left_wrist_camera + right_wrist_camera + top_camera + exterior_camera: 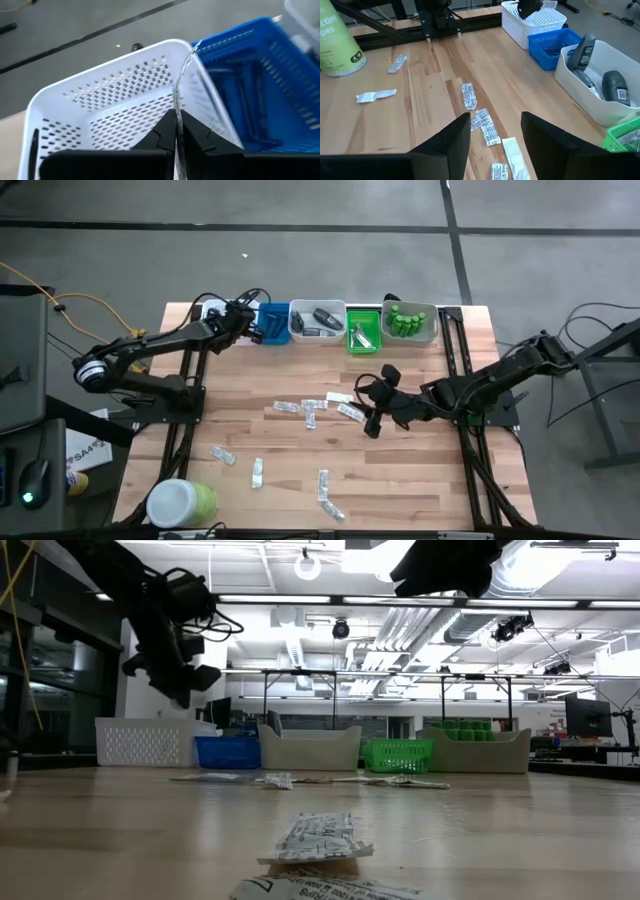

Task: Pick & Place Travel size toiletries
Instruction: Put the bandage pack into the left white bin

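Observation:
My left gripper point(243, 320) is at the table's far edge, above the white basket point(100, 100) and beside the blue basket point(260, 90). It is shut on a clear, silvery sachet point(179, 85). My right gripper point(374, 408) is open and empty. It hovers over the table's middle right, above a cluster of sachets point(482, 122) that lie flat on the wood. More sachets point(258, 472) lie toward the near edge. Dark oval pieces point(322, 320) lie in a grey tray, and green bottles point(405, 322) stand in another. My left gripper pinches the sachet between its two fingers point(165, 135). The sachet shows edge-on as a thin strip, and its free end point(192, 47) sticks out past the fingertips. It is lifted clear, over the wall between the white and blue baskets.
A row of containers lines the far edge: the white basket, the blue basket point(272, 323), a grey tray point(300, 332), a green basket point(363, 335) and a second grey tray point(428, 332). A big green jar with a white lid point(182, 502) stands at the near left corner.

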You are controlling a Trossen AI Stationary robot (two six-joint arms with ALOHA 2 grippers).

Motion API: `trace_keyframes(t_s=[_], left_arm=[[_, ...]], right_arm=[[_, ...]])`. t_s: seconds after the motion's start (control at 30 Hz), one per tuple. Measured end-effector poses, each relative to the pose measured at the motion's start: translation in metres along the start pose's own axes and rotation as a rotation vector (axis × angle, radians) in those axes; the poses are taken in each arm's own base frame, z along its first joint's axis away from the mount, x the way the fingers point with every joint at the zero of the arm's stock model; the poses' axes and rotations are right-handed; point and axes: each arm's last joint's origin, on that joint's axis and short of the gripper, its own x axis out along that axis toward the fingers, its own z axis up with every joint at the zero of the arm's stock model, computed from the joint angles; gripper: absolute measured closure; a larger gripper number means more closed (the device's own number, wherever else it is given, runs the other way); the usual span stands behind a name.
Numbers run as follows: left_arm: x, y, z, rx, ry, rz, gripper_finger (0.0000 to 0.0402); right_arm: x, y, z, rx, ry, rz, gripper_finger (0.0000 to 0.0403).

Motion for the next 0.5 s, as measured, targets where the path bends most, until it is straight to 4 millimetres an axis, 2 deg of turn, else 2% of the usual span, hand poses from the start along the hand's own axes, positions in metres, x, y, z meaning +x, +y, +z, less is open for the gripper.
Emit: trace_keyframes(t_s=[0.17, 0.37, 0.5], left_arm=[[0.0034, 0.0018, -0.0016, 0.007, 0.019, 0.022, 0.0355], [0.0031, 0.0016, -0.0016, 0.01, 0.016, 0.027, 0.029], [-0.0005, 0.0009, -0.0007, 0.001, 0.03, -0.056, 0.0259]], right_arm=[[0.0001, -0.0002, -0.0007, 0.002, 0.007, -0.002, 0.0235], [-0.0008, 0.0012, -0.0015, 0.017, 0.01, 0.006, 0.0238], [-0.0019, 0.0006, -0.0069, 0.034, 0.053, -0.008, 0.0239]])
